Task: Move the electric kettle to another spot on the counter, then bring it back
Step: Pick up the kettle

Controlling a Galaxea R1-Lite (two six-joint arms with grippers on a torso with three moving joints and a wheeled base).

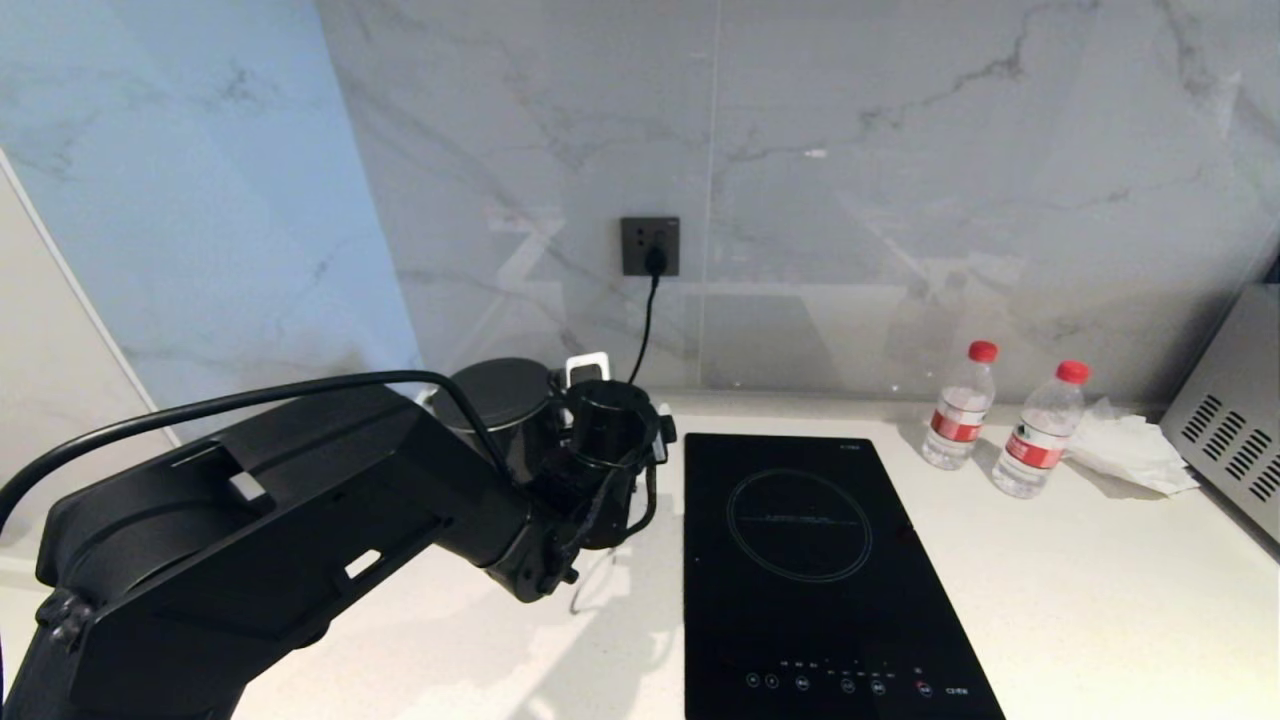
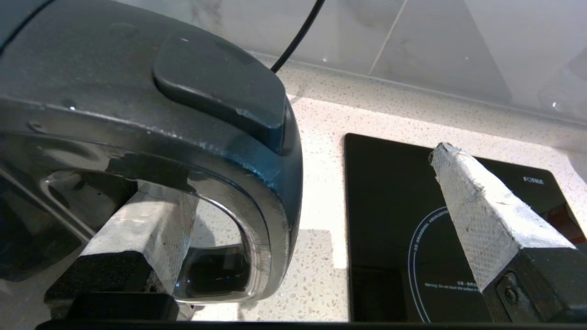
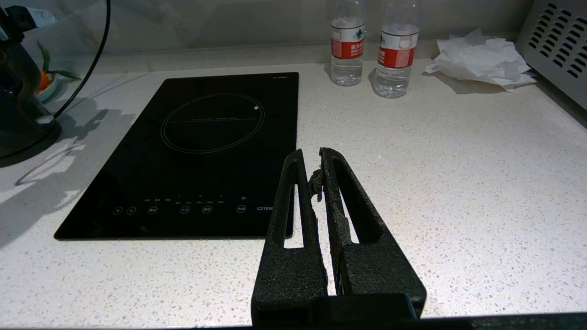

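Note:
The black electric kettle (image 1: pixel 497 392) stands at the back left of the off-white counter (image 1: pixel 1100 590), mostly hidden behind my left arm (image 1: pixel 300 520). In the left wrist view my left gripper (image 2: pixel 298 174) is open and straddles the kettle's loop handle (image 2: pixel 270 197). One padded finger (image 2: pixel 146 220) reaches inside the loop and the other finger (image 2: pixel 477 220) hangs outside it over the hob; neither pad presses the handle. My right gripper (image 3: pixel 309 158) is shut on nothing, over the counter by the hob's front corner. It does not show in the head view.
A black glass hob (image 1: pixel 800 560) lies inset just right of the kettle. Two water bottles (image 1: pixel 958 405) (image 1: pixel 1040 430), crumpled tissue (image 1: pixel 1130 445) and a vented metal appliance (image 1: pixel 1230 440) are at the back right. A cord runs from the wall socket (image 1: pixel 650 245) down behind the kettle.

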